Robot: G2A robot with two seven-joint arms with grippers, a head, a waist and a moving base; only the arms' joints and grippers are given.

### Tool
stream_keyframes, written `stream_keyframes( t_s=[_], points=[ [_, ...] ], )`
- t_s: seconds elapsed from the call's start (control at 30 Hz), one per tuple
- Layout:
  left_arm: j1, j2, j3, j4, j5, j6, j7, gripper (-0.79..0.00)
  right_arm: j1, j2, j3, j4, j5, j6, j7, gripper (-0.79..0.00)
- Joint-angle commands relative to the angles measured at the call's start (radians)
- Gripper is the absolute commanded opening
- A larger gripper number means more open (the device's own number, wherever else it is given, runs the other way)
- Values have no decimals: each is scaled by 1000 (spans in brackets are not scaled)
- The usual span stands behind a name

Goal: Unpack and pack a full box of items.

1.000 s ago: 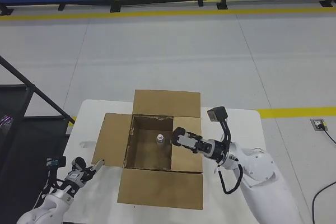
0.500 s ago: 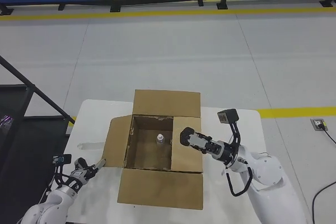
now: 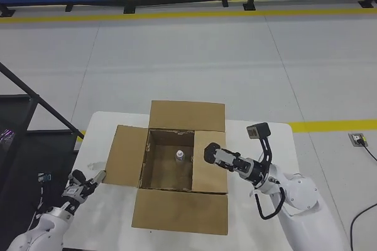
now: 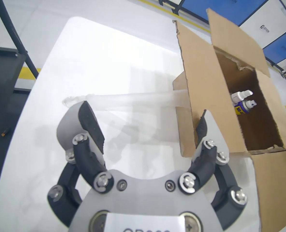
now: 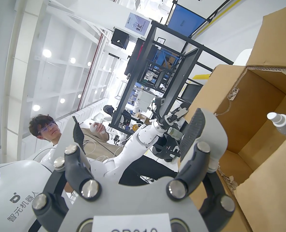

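Cardboard box (image 3: pixel 179 213), flaps (image 3: pixel 187 115) spread, two spray bottles (image 4: pixel 239 96) inside, left and right jaws wide apart, empty

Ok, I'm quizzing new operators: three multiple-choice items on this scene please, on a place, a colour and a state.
1. Where is the spray bottle? A) on the floor B) inside the box C) on a shelf
2. What colour is the table? A) white B) black C) green
3. The left gripper is: A) shut on a flap B) shut on a can C) open and empty
Answers: 1 B, it sits between the box walls; 2 A, its bare top is white; 3 C, its fingers are spread, nothing between them.
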Motion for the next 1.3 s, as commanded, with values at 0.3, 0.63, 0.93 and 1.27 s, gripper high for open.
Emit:
stream_keyframes(
  t_s=[0.3, 0.63, 0.93, 1.27],
  points=[
    [129, -1, -124, -304, -179, -144, 54, 0, -117, 33, 104, -112, -7, -80, 83, 0],
    [50, 2, 44, -415, -187, -159, -114, 0, -234, 59, 218, -146, 56, -145, 104, 0],
    [-70, -6, 236, -384, -130, -70, -189, 0, -316, 72, 269, -154, 99, -167, 96, 0],
    [-70, -6, 236, -384, -130, -70, -189, 0, -316, 72, 269, -154, 99, -167, 96, 0]
  ],
)
